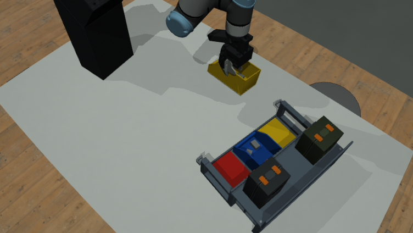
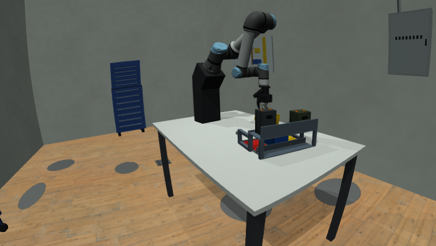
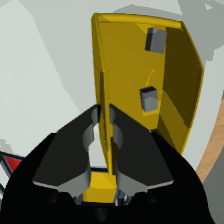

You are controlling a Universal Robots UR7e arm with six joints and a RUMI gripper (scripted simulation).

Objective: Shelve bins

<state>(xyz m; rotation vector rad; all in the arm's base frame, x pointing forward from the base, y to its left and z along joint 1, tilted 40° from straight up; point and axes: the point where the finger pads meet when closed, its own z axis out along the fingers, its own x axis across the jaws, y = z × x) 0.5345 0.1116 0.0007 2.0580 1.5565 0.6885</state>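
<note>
My gripper point(image 1: 233, 72) point(image 2: 262, 106) point(image 3: 103, 105) is shut on one long side wall of the yellow bin point(image 1: 231, 82) point(image 2: 278, 119) point(image 3: 130, 60). The bin looks tilted in the jaws and a little above the table; its clearance is hard to tell. Two grey parts lie inside it, clearest in the wrist view. The shelf's yellow mark point(image 1: 277, 131) point(image 2: 291, 138) is uncovered. The blue bin point(image 1: 267, 154) point(image 2: 280, 139) stands in the middle spot with grey parts inside, its open front facing out; the mark under it is hidden. The red mark point(image 1: 231, 166) point(image 2: 253, 144) is uncovered.
The grey shelf point(image 1: 291, 161) point(image 2: 288, 129) has a low board above its spots. A dark case point(image 1: 267, 182) point(image 2: 265, 120) and a green case point(image 1: 319, 140) point(image 2: 300, 115) stand on it. Side frames bound the shelf. The robot's black pedestal point(image 1: 104, 46) point(image 2: 207, 104) stands at the back.
</note>
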